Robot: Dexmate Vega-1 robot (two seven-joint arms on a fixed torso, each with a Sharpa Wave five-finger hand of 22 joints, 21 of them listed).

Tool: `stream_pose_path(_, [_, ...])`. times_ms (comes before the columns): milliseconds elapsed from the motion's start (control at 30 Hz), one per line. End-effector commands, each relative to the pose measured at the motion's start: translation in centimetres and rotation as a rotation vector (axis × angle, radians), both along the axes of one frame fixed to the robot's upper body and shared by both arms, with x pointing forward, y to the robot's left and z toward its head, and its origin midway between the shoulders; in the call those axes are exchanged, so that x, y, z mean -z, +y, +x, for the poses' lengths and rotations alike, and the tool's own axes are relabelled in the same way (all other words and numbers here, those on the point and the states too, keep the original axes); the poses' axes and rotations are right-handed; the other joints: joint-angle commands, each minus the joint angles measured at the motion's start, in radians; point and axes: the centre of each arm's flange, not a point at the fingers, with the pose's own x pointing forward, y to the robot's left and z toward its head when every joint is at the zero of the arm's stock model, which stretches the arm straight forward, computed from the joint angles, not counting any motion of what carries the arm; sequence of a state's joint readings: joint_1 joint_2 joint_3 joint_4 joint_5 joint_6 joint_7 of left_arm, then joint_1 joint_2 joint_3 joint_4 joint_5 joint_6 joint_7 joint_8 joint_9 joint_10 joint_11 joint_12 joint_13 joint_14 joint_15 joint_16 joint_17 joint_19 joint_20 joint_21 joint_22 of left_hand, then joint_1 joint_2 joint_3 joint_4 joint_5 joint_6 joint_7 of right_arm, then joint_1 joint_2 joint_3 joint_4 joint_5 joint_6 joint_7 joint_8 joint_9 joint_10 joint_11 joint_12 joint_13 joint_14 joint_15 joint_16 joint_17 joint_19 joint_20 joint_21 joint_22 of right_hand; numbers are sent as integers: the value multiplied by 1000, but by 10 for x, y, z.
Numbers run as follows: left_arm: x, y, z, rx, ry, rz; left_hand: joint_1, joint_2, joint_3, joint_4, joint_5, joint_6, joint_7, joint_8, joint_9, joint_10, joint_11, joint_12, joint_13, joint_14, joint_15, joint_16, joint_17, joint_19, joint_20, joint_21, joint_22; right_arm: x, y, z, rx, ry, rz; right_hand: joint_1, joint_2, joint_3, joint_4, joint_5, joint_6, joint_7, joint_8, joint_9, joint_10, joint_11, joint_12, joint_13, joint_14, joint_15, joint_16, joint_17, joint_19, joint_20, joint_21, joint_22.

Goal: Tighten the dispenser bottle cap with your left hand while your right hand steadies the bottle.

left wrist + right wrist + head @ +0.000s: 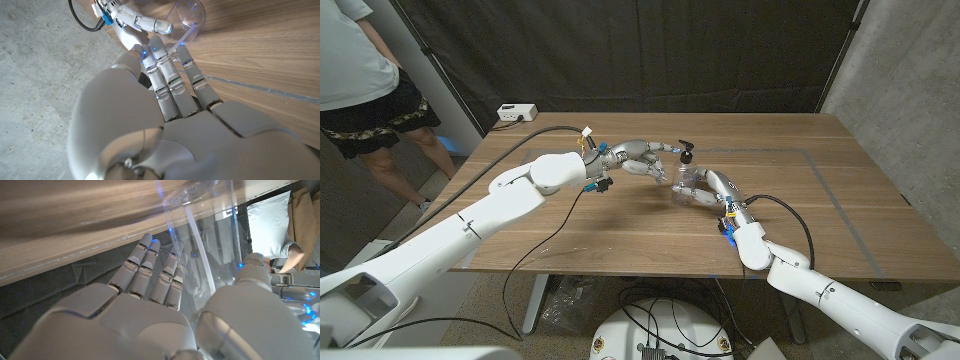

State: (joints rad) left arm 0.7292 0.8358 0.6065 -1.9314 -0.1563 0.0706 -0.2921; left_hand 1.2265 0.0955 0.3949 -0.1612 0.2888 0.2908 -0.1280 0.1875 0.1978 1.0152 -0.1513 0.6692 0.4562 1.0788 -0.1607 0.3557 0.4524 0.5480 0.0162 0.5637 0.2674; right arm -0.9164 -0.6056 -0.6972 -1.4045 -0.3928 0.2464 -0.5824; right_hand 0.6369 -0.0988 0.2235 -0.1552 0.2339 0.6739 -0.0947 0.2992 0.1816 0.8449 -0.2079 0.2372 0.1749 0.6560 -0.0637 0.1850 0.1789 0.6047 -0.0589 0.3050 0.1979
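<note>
We judged the clear dispenser bottle (686,181), standing just right of the desk's (840,200) centre, to be light, smooth, slippery plastic. Our right hand (705,188) clasped its body from four o'clock; our left hand (638,160) reached in at nine o'clock, fingers (170,75) beside the black cap (686,151), grip impossible to tell.

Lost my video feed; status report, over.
Right robot hand grips clear bottle. Left robot hand at black pump cap; grip unclear. Nothing in the way.

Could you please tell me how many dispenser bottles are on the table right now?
1: a clear dispenser bottle with a black pump, mid-table, held by the right hand; the left hand reaches toward its cap.
</note>
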Motion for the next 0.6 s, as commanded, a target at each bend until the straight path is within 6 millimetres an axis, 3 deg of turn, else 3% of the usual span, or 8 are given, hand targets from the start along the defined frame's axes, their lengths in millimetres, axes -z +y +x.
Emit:
stream_pose_path(33, [-1,-14,27,34,62,26,15,8,8,5,7,2,2,5,3,8,-4,34,107,11,2,-1,3,-7,1,10,4,1,-6,-4,5,-3,7,143,147,23,19,-3,139,-128,2,3,10,-3,6,4,3,-41,-1,5,2,-17,0,1])
stream_pose_path(233, [-16,-36,53,111,74,72,10,7,8,8,8,3,4,6,3,7,-7,36,106,12,2,-2,6,-10,2,15,5,1,-11,-8,19,-8,21,143,148,23,19,-4,142,-128,1,3,10,-3,5,4,4,-39,0,5,2,-17,0,1])
stream_pose_path(367, [-42,-53,74,135,48,156,11,6,7,8,9,3,4,5,3,4,-9,37,106,13,1,-1,10,-14,0,18,5,1,-12,-10,21,-11,23,144,148,23,20,-5,143,-128,0,3,11,-2,4,4,4,-39,0,5,3,-17,1,1])
stream_pose_path(500, [-59,-49,99,131,107,160,12,6,8,8,10,2,3,5,3,4,-8,37,103,13,-1,-2,12,-16,0,20,6,0,-12,-10,19,-10,22,144,149,23,20,-5,144,-128,-1,3,11,-2,3,4,5,-40,0,5,4,-17,1,1])
stream_pose_path(600, [-57,-39,98,110,115,150,12,6,8,8,10,1,5,5,3,2,-7,38,104,13,-2,-1,16,-19,1,22,6,1,-12,-8,19,-6,23,144,149,22,20,-6,144,-128,-2,3,12,-2,3,4,5,-40,0,5,4,-17,1,1])
